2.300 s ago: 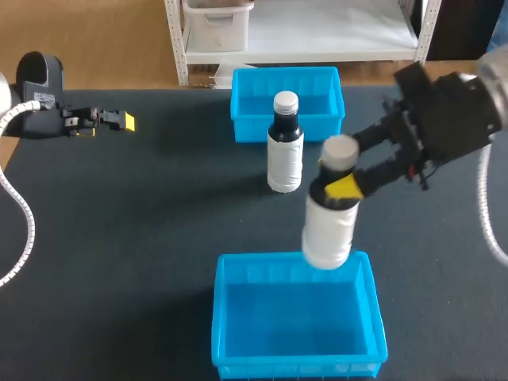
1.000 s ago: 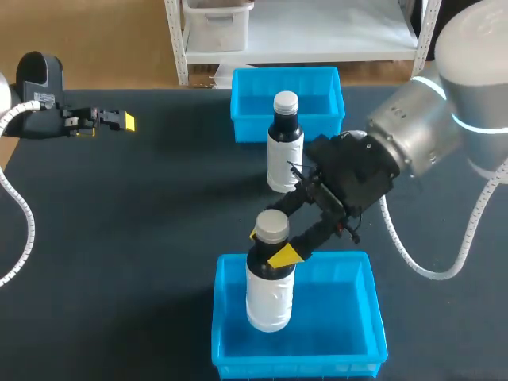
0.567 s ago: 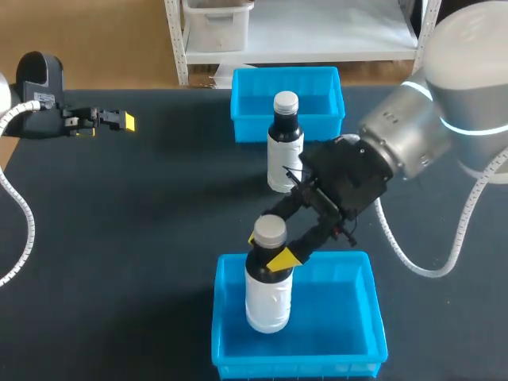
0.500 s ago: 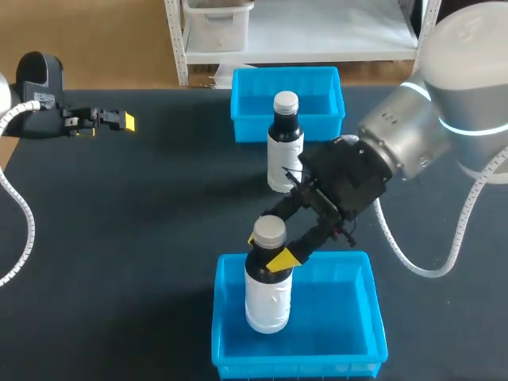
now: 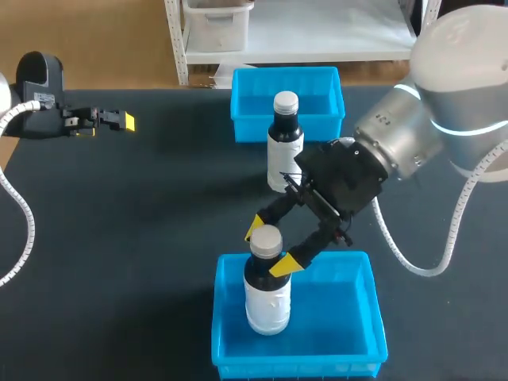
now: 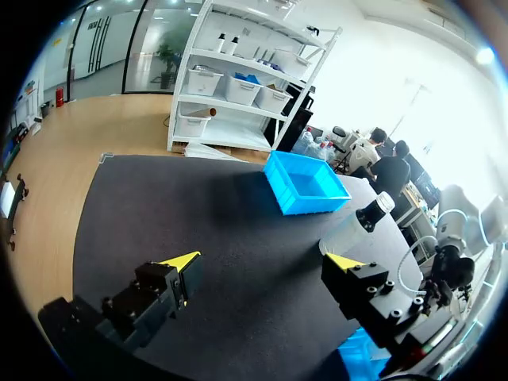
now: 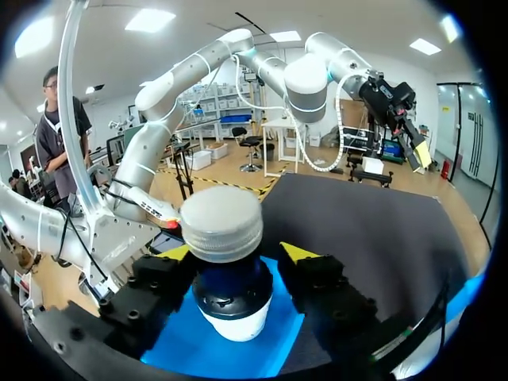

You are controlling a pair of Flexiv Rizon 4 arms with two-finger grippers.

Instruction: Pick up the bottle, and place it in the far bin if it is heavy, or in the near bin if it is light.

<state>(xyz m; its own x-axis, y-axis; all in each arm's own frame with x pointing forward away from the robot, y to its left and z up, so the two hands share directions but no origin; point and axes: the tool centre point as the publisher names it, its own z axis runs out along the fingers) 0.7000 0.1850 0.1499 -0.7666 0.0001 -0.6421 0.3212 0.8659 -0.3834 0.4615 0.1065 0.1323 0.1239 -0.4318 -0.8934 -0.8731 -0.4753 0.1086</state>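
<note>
- Bottle (image 5: 266,298): white label, dark neck, pale cap. Stands upright in the left half of the near bin (image 5: 302,367).
- Right end effector (image 5: 269,248): fingers parted on either side of the bottle's neck, apparently gripping nothing.
- Left end effector (image 6: 262,262): far left over the surface (image 5: 143,238), wide open and empty.
- Second bottle (image 5: 284,143): upright, just near of the far bin (image 5: 248,127).
- Risk: on withdrawal a finger may catch under the cap and tip the bottle. The retreating arm may also knock the second bottle.
</note>
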